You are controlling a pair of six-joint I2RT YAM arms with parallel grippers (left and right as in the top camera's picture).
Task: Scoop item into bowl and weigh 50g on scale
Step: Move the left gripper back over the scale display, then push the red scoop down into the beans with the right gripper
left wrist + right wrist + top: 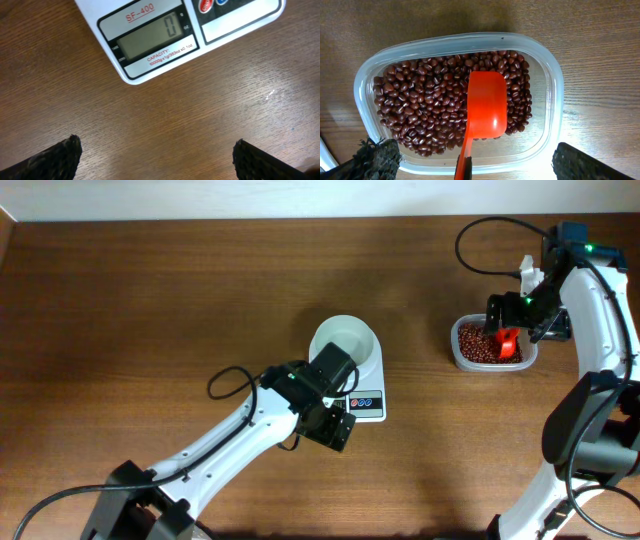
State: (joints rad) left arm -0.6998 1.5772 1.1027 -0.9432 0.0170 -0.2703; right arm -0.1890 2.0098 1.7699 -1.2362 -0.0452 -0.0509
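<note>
tub (552,70) w/ beans (420,110) + red scoop (487,105) | bowl (345,338) on scale (368,404) | L fingers (50,160) released | R fingers (375,160) released

A dark brown wood-grain surface (150,310) fills nearly the whole view, its grain running sideways, lit from above with soft pale glare, and a narrow off-white band (250,198) borders its far edge

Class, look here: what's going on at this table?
The right pincer hangs open over the clear tub of beans, where a red scoop lies unheld. The left pincer, open and empty, is just in front of the scale, which reads zero with the white bowl on it. The bowl looks empty.
</note>
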